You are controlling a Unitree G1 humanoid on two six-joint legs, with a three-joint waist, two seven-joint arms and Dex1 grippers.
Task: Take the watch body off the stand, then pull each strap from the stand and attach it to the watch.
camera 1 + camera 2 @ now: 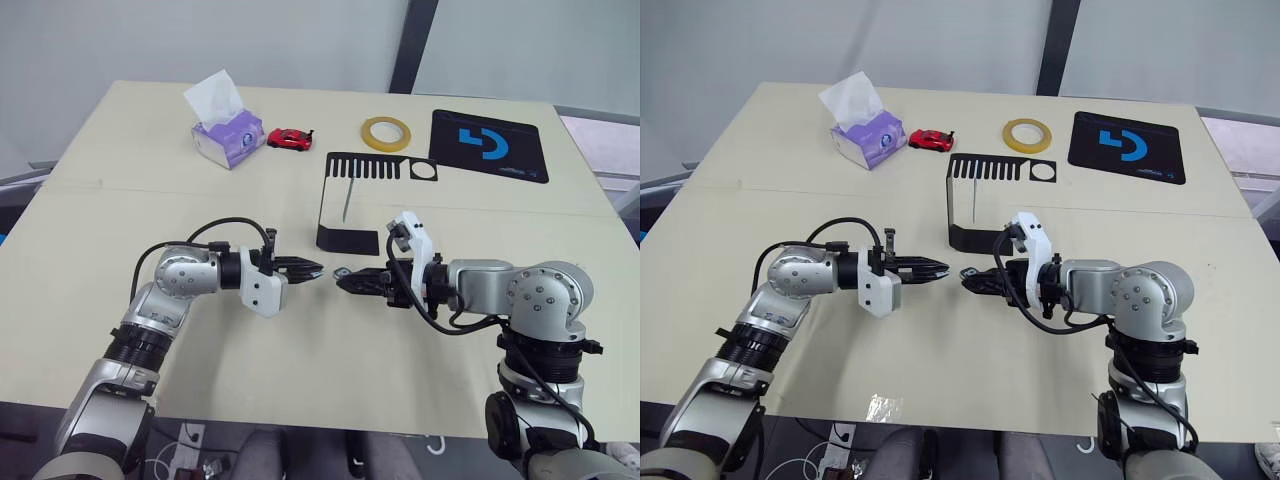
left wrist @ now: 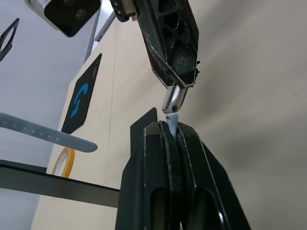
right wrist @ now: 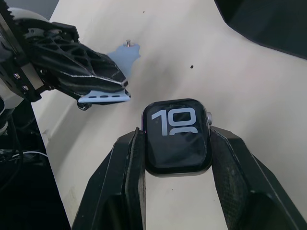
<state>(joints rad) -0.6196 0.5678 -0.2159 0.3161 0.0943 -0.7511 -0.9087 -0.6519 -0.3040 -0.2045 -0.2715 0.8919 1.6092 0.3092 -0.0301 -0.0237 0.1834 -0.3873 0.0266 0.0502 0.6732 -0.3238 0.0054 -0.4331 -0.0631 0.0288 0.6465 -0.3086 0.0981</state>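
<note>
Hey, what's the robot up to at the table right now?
It is fitting a strap to a watch. The right gripper holds the dark-screened, silver-rimmed watch body; the left gripper pinches a pale grey-blue strap, its end close to the case. The second strap hangs on the thin black stand.

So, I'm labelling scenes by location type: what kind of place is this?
Probably a robotics lab or test bench: a plain beige table set with a few props, namely a tissue box, a red toy car, a tape roll and a logo mat.
</note>
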